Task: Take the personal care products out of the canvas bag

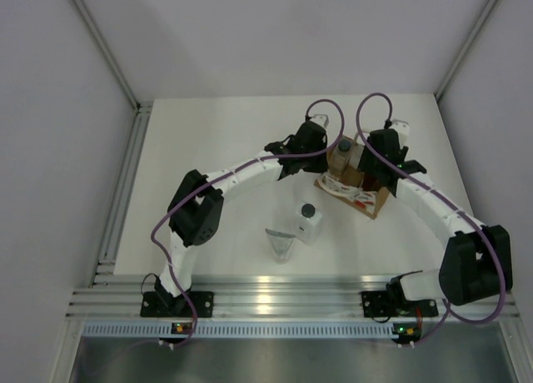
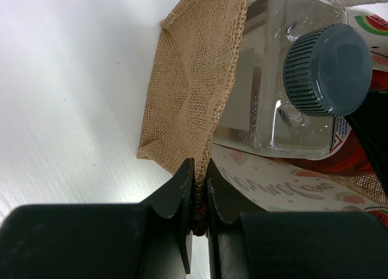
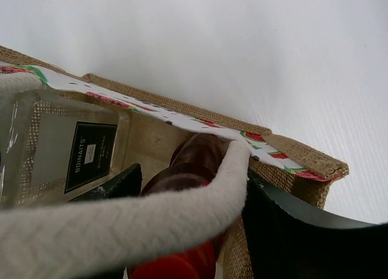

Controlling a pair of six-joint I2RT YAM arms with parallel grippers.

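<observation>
the clear bottle (image 2: pixel 279 79) and red bottle (image 3: pixel 188 170) sit inside the canvas bag (image 2: pixel 188 79), far right on the tabletop (image 1: pixel 216 150). the white bottle (image 1: pixel 308 223) and grey pouch (image 1: pixel 281 243) lie outside. the left claw (image 2: pixel 200 170) is clenched on the bag's rim and should pin it firmly. the right claw (image 3: pixel 203 203) straddles the red bottle, but i cannot tell its grip. best to lift straight up, clear of the handle (image 3: pixel 121 224).

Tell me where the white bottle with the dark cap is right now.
In the top view the white bottle sits on the table just right of the grey pouch, below and left of the canvas bag.
</observation>
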